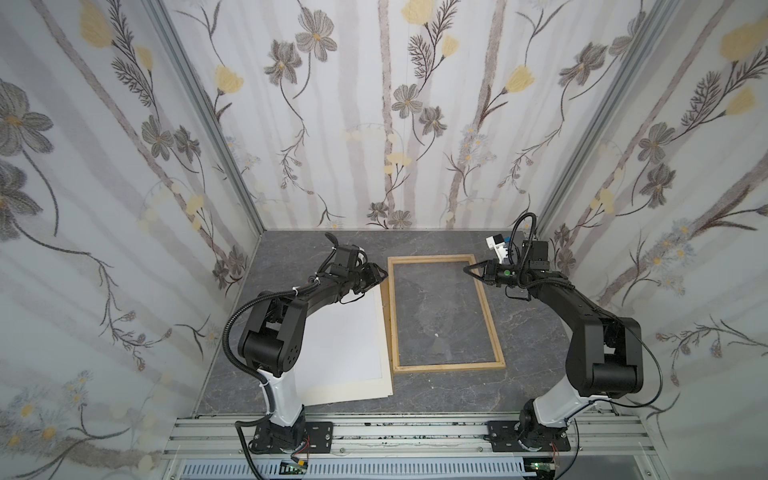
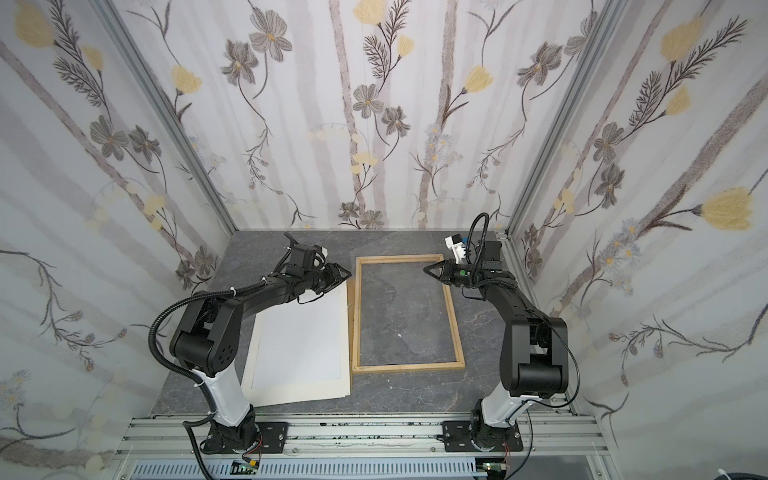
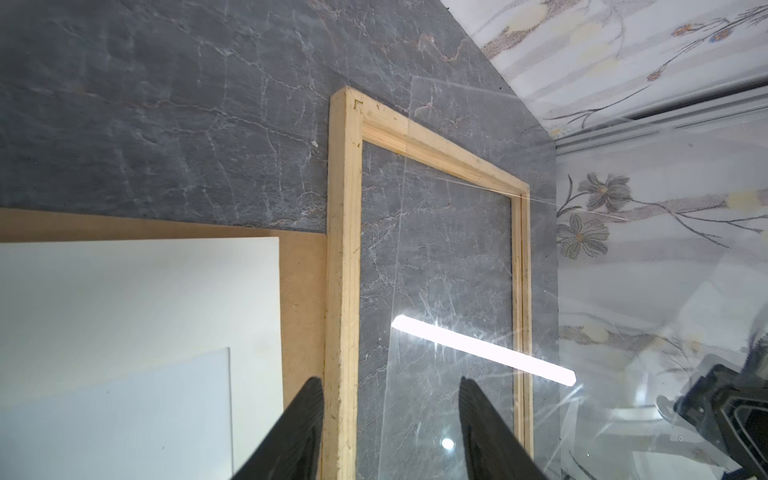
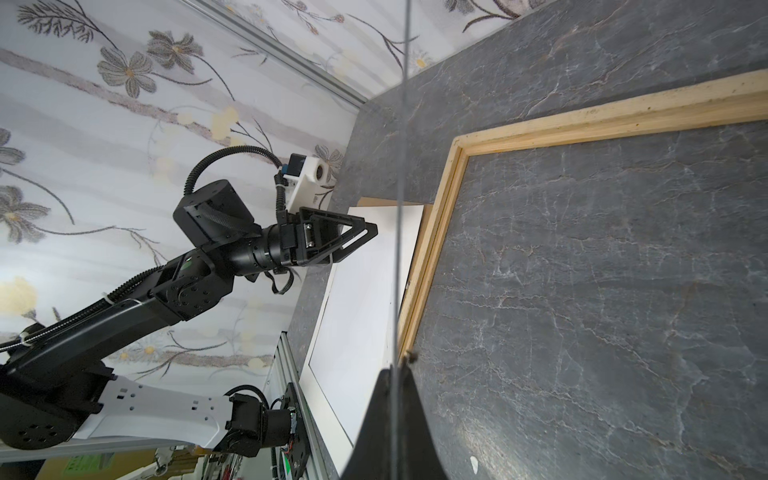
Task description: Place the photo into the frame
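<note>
My left gripper hangs over the far left corner of the frame, jaws partly apart with nothing between them. In the wrist view one finger shows on each side of the frame's left strip. The photo lies flat, blank side up, just left of the frame on a brown board. Its long axis runs alongside the frame's long left strip, so from that gripper it lies below and toward the frame's near end. My right gripper is pinched on the edge of a clear pane at the frame's far right corner, the whole frame between it and the photo. My left arm is plainly nearer, so I judge the pickup falls to it.
</note>
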`<state>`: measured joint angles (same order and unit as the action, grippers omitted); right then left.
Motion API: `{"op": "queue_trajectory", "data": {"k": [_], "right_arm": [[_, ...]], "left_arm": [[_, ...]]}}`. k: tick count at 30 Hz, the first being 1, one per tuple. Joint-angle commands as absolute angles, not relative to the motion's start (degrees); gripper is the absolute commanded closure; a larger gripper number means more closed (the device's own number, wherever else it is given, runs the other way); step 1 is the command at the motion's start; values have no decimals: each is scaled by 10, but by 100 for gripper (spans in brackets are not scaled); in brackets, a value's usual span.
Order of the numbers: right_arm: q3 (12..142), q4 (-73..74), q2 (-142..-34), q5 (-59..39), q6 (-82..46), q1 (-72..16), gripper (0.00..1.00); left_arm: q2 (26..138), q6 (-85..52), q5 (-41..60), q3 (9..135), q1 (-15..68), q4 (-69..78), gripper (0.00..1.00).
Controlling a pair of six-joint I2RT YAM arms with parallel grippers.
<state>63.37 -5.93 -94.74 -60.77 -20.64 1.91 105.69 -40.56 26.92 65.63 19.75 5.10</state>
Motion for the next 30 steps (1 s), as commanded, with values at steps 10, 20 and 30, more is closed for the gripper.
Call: {"op": "queue_trajectory", "data": {"k": [10, 20, 30], "right_arm": [[639, 7, -1012, -595, -234, 20, 100], [604, 67, -1027, -596, -265, 25, 100], [563, 160, -1037, -606, -328, 38, 100]], "left_arm": [[1051, -416, 281, 632, 193, 85, 48], [1060, -442, 294, 599, 194, 130, 47], [1068, -460, 294, 580, 207, 156, 47]]}}
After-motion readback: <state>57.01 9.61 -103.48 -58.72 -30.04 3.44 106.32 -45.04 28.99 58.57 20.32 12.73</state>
